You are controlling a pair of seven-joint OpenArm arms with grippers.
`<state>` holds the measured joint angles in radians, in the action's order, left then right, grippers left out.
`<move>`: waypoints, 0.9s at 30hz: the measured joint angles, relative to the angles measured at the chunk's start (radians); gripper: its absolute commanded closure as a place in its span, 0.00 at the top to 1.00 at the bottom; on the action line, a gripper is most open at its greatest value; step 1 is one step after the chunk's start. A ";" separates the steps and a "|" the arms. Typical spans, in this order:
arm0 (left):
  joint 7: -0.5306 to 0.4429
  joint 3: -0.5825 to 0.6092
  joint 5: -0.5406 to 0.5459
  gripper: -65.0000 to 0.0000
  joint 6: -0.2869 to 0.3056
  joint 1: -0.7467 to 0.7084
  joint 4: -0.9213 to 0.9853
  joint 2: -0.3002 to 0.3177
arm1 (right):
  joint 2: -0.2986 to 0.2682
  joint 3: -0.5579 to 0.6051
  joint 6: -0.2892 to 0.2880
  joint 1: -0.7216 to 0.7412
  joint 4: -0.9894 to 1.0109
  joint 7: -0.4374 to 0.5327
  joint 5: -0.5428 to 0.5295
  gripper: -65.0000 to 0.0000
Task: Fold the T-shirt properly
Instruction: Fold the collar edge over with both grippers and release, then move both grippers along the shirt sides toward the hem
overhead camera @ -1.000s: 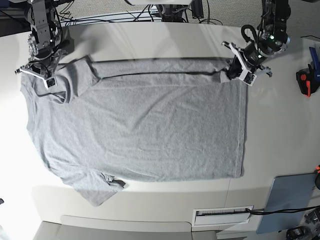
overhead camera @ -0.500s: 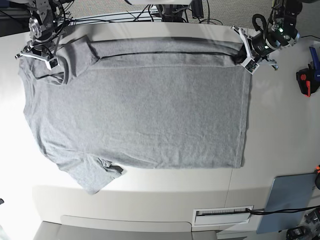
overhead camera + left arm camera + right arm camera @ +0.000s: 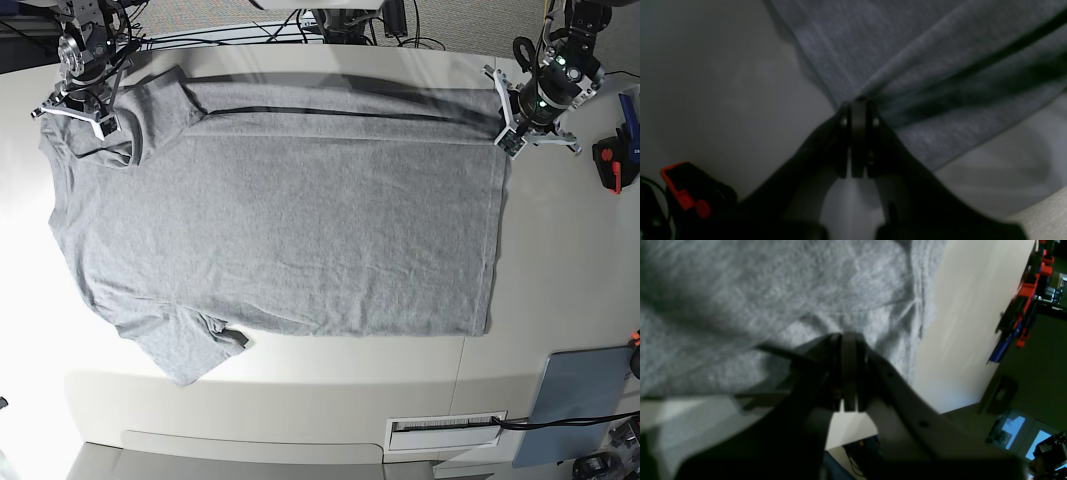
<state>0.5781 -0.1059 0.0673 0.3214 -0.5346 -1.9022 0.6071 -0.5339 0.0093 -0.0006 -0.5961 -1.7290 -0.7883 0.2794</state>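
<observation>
My left gripper has its jaws pinched together on the T-shirt, biting the hem corner at the shirt's far edge; in the left wrist view the black fingers meet with grey cloth fanning out of the tip in taut ridges. My right gripper is clamped on the same garment at the shoulder end of that far edge, beside the folded-over sleeve — its wrist view shows the fingers pressed together with fabric bunched up against them.

I hold it this way, I judge, so the far long edge is stretched straight between two pinch points, which lets a lengthwise fold be carried over evenly. A narrow strip along that edge already looks doubled, with a dark shadow line running between the two grips.

The shirt lies flat and spread on the pale table, collar end on my right arm's side, hem on my left's, with the near sleeve poking out towards the table's front edge. No print shows on the upward face.

A red-and-black tool sits just beyond the hem side, clear of the cloth — I'd keep my left arm from sweeping into it.
</observation>
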 measured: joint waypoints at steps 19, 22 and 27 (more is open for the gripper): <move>0.084 -0.012 -0.157 0.42 -0.142 0.000 0.000 0.035 | 0.000 0.000 -0.008 -0.003 -0.015 -0.025 0.014 0.00; 0.084 -0.061 -0.136 0.42 -0.145 0.000 0.000 0.041 | 0.002 0.001 -0.010 -0.008 -0.077 -0.076 0.050 0.00; 0.047 -0.186 0.091 0.42 -0.090 0.001 0.001 0.039 | 0.002 -0.042 -0.010 -0.005 -0.188 -0.060 0.047 0.00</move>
<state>0.6254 -0.2916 0.1585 0.2310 -0.5335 -1.9015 0.6464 -0.5320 -0.0326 -0.0109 -0.6014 -1.9175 -0.8486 0.3267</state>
